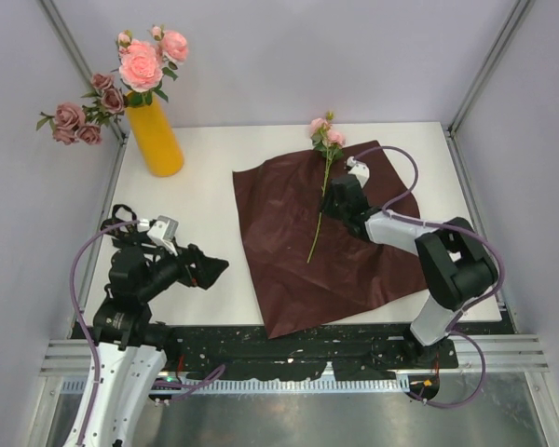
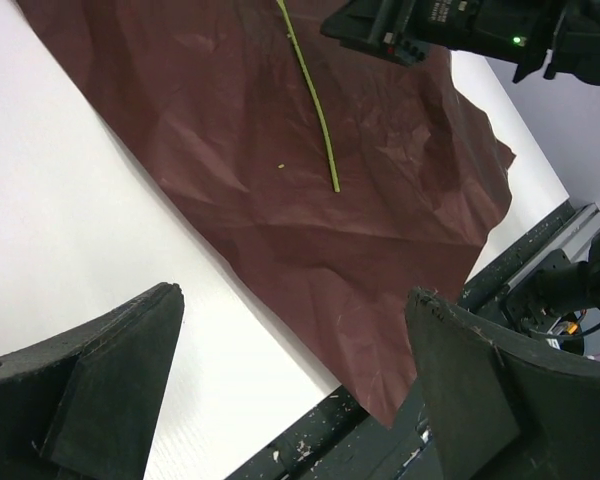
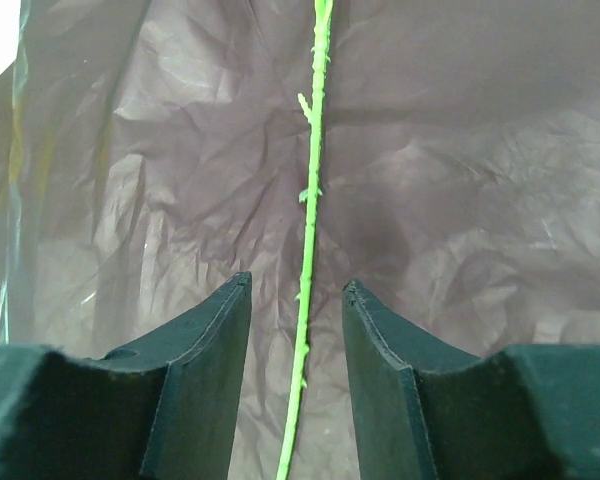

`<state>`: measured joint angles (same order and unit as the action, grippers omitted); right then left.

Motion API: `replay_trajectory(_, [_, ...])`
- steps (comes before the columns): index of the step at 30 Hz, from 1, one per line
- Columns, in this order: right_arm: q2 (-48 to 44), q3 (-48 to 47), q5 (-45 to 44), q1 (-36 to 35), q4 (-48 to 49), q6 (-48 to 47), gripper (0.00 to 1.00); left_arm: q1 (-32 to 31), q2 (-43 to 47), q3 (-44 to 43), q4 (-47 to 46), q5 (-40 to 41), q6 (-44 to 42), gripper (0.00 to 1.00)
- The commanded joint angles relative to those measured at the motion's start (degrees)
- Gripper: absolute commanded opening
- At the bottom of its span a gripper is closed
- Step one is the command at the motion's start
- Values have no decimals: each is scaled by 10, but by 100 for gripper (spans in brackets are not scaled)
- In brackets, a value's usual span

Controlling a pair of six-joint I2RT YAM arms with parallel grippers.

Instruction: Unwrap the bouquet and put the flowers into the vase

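The yellow-orange vase [image 1: 156, 138] stands at the table's back left with several pink and mauve flowers [image 1: 140, 65] in it. The bouquet is unwrapped: the dark red paper [image 1: 289, 261] lies spread flat. One pink flower [image 1: 326, 135] lies on it, its thin green stem [image 1: 319, 219] running toward me. My right gripper [image 1: 334, 200] is down over that stem. In the right wrist view the stem [image 3: 313, 200] runs between the fingers of the right gripper [image 3: 297, 283], with a gap on each side. My left gripper [image 2: 295, 295] hangs wide open and holds nothing, left of the paper [image 2: 230, 150].
White table [image 1: 205, 186] lies between vase and paper. The paper's near corner [image 2: 400, 400] overhangs the black front rail. Enclosure walls stand close behind and to both sides. Some mauve blooms [image 1: 70, 121] lean out left of the vase.
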<state>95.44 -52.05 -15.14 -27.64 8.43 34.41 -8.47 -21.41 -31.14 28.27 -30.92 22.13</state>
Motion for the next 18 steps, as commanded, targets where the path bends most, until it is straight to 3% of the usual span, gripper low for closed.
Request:
replay_trajectory(1, [42, -52, -31, 1, 60, 8, 46, -7, 13, -10, 6, 15, 4, 97])
replay_trajectory(9, [159, -168, -78, 2, -31, 17, 42, -7, 15, -12, 11, 30, 4, 97])
replay_trajectory(15, [189, -187, -76, 3, -75, 36, 39, -8, 11, -13, 12, 32, 4, 97])
replay_trajectory(18, [212, -227, -78, 3, -142, 33, 38, -7, 9, -14, 12, 35, 4, 97])
